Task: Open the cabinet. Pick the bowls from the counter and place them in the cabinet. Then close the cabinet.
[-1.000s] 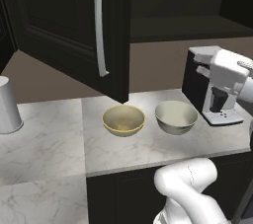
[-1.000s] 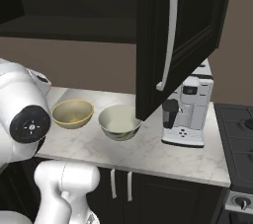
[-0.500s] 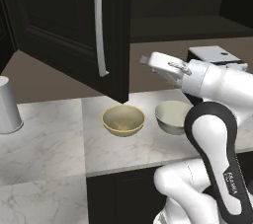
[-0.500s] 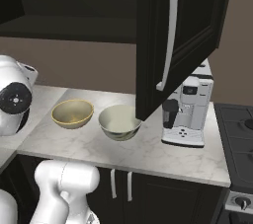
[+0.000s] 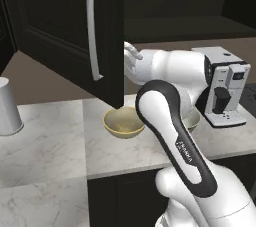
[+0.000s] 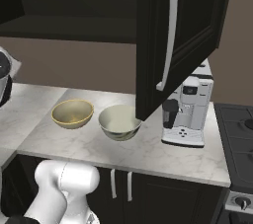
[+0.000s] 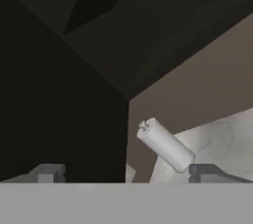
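The cabinet's door [image 5: 60, 26] stands swung open, its silver handle [image 5: 91, 26] facing me, and the dark inside [image 5: 175, 6] is bare. On the counter [image 5: 55, 146] under the door's edge sits the tan-yellow bowl [image 5: 122, 122]. The off-white bowl [image 5: 194, 119] peeks out behind my arm. From the right I see the open door [image 6: 188, 25], the tan bowl [image 6: 72, 113] and the off-white bowl [image 6: 120, 122] side by side. My hand [image 5: 131, 55] reaches in behind the door's edge, above the bowls. The gripper [image 7: 126, 173] is open and holds nothing; the dark door face is on its left.
A grey-white paper-towel roll stands at the counter's far left and shows tilted ahead of the hand [image 7: 165, 145]. A coffee machine [image 5: 225, 91] stands right of the bowls [image 6: 188, 112]. A stove [image 6: 239, 134] lies beyond it. The brown wall [image 7: 197, 85] backs the counter.
My arm has swung left from in front of the coffee machine, over the off-white bowl, to behind the open door's edge. That door has swung a little further open; bowls and paper-towel roll have not moved.
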